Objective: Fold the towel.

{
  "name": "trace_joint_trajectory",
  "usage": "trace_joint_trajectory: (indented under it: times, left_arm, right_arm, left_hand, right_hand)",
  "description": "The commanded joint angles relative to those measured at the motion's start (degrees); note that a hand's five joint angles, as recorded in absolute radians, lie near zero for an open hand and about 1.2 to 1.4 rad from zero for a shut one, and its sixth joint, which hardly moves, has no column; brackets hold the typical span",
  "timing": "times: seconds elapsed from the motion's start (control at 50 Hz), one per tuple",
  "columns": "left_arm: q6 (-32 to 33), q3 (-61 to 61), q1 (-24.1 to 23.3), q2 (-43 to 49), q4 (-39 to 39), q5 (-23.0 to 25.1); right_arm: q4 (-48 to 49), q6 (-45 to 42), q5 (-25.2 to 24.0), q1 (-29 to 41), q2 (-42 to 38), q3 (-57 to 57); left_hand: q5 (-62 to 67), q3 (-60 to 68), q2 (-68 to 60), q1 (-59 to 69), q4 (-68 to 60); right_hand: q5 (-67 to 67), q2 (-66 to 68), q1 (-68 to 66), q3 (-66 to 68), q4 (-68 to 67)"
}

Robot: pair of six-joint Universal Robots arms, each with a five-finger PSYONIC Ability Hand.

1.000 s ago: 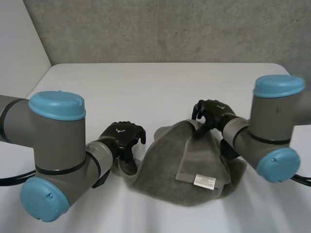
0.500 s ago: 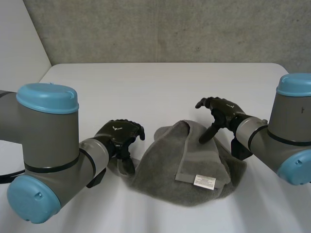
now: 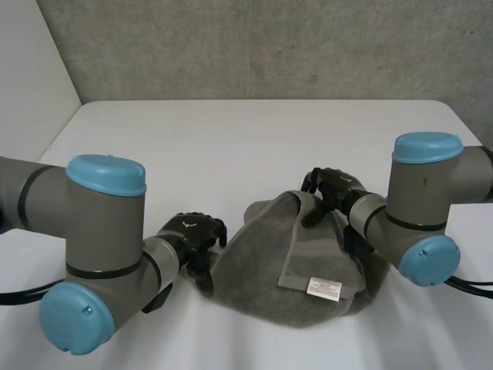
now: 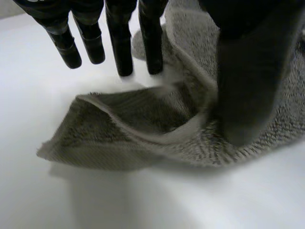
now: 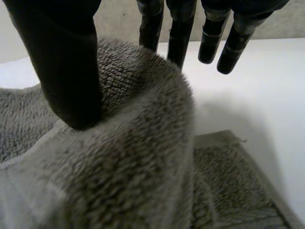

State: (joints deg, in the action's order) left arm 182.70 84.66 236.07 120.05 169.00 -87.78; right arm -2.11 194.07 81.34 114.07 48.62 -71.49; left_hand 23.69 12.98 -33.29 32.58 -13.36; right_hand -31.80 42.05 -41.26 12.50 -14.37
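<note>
Against half a second earlier, we saw the left hand (image 3: 192, 231) sit a touch lower at the left edge of the towel (image 3: 262, 270). The right hand (image 3: 333, 189), then already at the towel's hump with its fingers on the cloth, was a little lower there. The towel kept its bunched shape at the near middle of the table (image 3: 231, 139), with its white label (image 3: 324, 288) face up on the near right part.

The left wrist view showed what the head view hid. The left hand was open, with its fingers (image 4: 119, 43) straight, their tips at a folded-over corner, and its thumb pressed on the cloth beside it, nothing pinched. The right wrist view showed the right hand gripping the towel — thumb dug into the near side of a raised fold, two fingers (image 5: 180, 38) down behind its far side, the other fingers over white table.

The towel's left corner lay loose on the table, its hemmed edge curled up. White tabletop ran wide beyond the towel — out to the far edge and to both sides.
</note>
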Motion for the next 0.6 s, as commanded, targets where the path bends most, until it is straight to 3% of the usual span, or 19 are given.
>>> trace_joint_trajectory:
  times: [0.02, 0.04, 0.06, 0.2, 0.24, 0.26, 0.28, 0.3, 0.34, 0.38, 0.42, 0.46, 0.5, 0.6]
  left_arm:
    - [0.2, -0.9, -0.08, 1.42, -0.07, -0.02]
    - [0.2, -1.42, 0.01, 1.33, 0.01, -0.02]
    - [0.2, -2.21, 0.09, 1.07, 0.01, -0.02]
    - [0.03, -9.87, 1.41, -0.16, 0.72, -0.2]
    - [0.03, -13.47, 2.64, -0.87, 0.8, -0.81]
    - [0.03, -17.21, 4.12, -1.48, 0.8, -2.47]
    - [-0.06, -20.56, 4.83, -2.61, 0.89, -4.4]
    - [-0.06, -20.59, 4.84, -2.63, 0.89, -4.42]
    - [-0.5, -25.4, 4.32, -8.04, 2.11, -7.22]
    - [-0.5, -25.86, 4.05, -12.25, 4.3, -7.49]
    - [-0.41, -24.82, 4.05, -16.64, 7.54, -7.41]
    - [-0.32, -22.35, 4.14, -20.73, 11.35, -7.32]
    - [-0.06, -14.57, 4.4, -27.03, 18.44, -7.32]
    - [0.12, -3.66, 4.4, -29.26, 23.56, -7.23]
  right_arm:
    - [-0.17, -0.54, -1.7, 0.45, 0.07, 0.12]
    - [-0.18, -0.54, -1.71, 0.45, 0.07, 0.12]
    - [-0.09, -0.89, -3.01, 0.28, 0.25, 0.47]
    - [-5.62, -5.02, -11.64, -0.52, 2.62, 9.53]
    - [-13.67, -7.82, -15.75, -0.95, 2.62, 22.64]
    - [-13.71, -7.83, -15.77, -0.96, 2.62, 22.71]
    - [-16.06, -8.36, -16.99, -1.91, 2.97, 30.28]
    - [-16.08, -8.36, -17.0, -1.92, 2.98, 30.36]
    - [-16.61, -8.54, -19.62, -3.5, 5.59, 41.3]
    - [-15.74, -8.62, -20.86, -4.2, 9.01, 42.13]
    - [-13.01, -8.98, -23.59, -4.3, 13.08, 40.55]
    - [-3.91, -8.36, -30.16, -4.56, 20.52, 29.63]
    - [-0.04, -8.19, -32.88, -4.82, 23.42, 22.87]
    - [1.42, -9.67, -35.99, -5.26, 25.65, 8.42]
  left_hand:
    - [30.02, -2.98, -30.41, 31.12, 3.36]
    - [44.68, -2.98, -45.07, 45.78, 3.36]
    - [46.3, -2.98, -46.69, 47.4, 3.36]
    - [46.31, -2.98, -46.71, 47.42, 3.36]
    - [46.31, -2.98, -46.71, 47.42, 3.36]
    - [46.31, -2.98, -46.71, 47.42, 3.36]
    - [46.31, -2.98, -46.71, 47.42, 3.36]
    - [46.31, -2.98, -46.71, 47.42, 3.36]
    - [46.31, -2.98, -46.71, 47.42, 3.36]
    - [46.31, -2.98, -46.71, 47.42, 3.36]
    - [46.31, -2.98, -46.71, 47.42, 3.36]
    - [46.31, -2.98, -46.71, 47.42, 3.36]
    - [46.31, -2.98, -46.71, 47.42, 3.36]
    - [46.31, -2.98, -46.71, 47.42, 3.36]
  right_hand:
    - [-38.15, 37.9, -38.68, -2.5, 4.37]
    - [-38.2, 37.95, -38.74, -2.5, 4.37]
    - [-38.2, 37.95, -38.74, -2.5, 4.37]
    - [-38.2, 37.95, -38.74, -2.5, 4.37]
    - [-38.2, 37.95, -38.74, -2.5, 4.37]
    - [-38.2, 37.95, -38.74, -2.5, 4.37]
    - [-38.2, 37.95, -38.74, -2.5, 4.37]
    - [-38.2, 37.95, -38.74, -2.5, 4.37]
    - [-38.2, 37.95, -38.74, -2.5, 4.37]
    - [-38.2, 37.95, -38.74, -2.5, 4.37]
    - [-38.2, 37.95, -38.74, -2.5, 4.37]
    - [-38.2, 37.95, -38.74, -2.5, 4.37]
    - [-38.2, 37.95, -38.74, -2.5, 4.37]
    - [-38.2, 37.95, -38.74, -2.5, 4.37]
